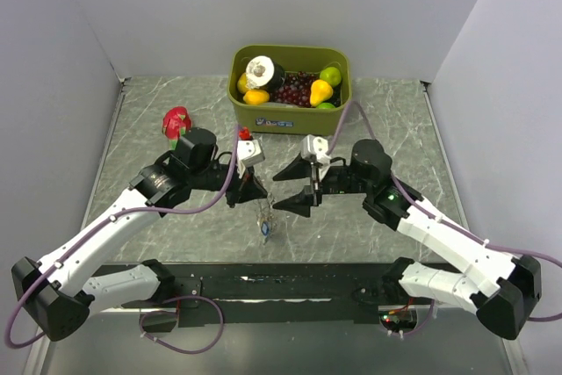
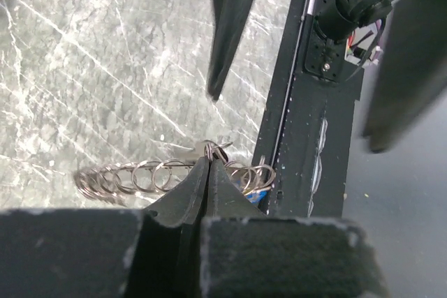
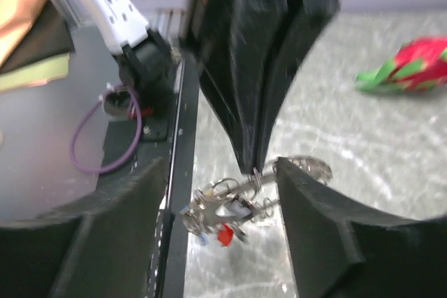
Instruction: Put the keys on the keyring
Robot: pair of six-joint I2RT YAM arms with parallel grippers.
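My left gripper (image 1: 263, 196) is shut, its tips pinching a small ring of the keyring (image 2: 133, 176). In the left wrist view the keyring's grey coiled rim runs left and right just beyond the closed tips (image 2: 209, 161). In the top view the keyring (image 1: 265, 219) dangles below those tips over the table's near middle. Keys hang on it in a bunch (image 3: 223, 209); a red head (image 3: 225, 234) and a blue head (image 2: 255, 190) show. My right gripper (image 1: 276, 193) is open, one finger on each side of the bunch (image 3: 218, 167), touching nothing.
A green bin (image 1: 290, 120) of toy fruit stands at the back centre. A red dragon fruit toy (image 1: 176, 122) lies at the back left. A black strip (image 1: 281, 283) runs along the near table edge, under the hanging keys.
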